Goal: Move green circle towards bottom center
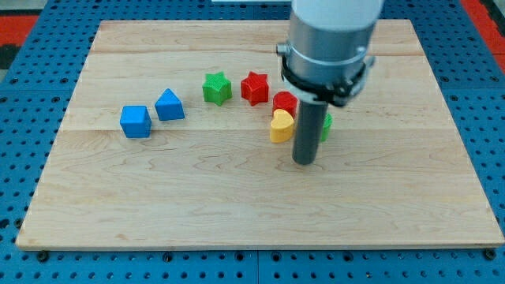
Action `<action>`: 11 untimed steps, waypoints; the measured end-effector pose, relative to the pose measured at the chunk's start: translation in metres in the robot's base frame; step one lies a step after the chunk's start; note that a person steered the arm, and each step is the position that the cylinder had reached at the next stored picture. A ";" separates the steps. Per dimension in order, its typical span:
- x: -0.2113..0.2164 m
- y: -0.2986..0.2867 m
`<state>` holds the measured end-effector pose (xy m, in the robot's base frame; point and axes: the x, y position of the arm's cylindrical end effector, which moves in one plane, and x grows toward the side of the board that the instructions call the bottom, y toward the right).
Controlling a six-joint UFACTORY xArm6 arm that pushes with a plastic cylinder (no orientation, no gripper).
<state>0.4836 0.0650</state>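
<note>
Camera view: green circle [326, 126] peeks just right of my tip [304, 162].

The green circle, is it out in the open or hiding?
Mostly hiding. Only a green edge of the green circle shows to the right of my rod; my tip sits just below it.

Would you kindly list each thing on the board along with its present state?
My tip: down on the board, just in front of the green circle.
Green circle: mostly hidden behind the rod.
Yellow heart: beside the rod's left.
Red block: close behind the yellow heart.
Red star: standing free.
Green star: standing free.
Blue cube: beside the blue pointed block.
</note>
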 end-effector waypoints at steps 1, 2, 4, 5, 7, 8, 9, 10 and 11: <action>-0.012 0.003; -0.012 0.000; 0.000 -0.078; 0.011 -0.051; -0.004 0.021; -0.018 0.038; -0.031 0.038; -0.028 0.013; 0.007 -0.047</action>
<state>0.4909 0.0183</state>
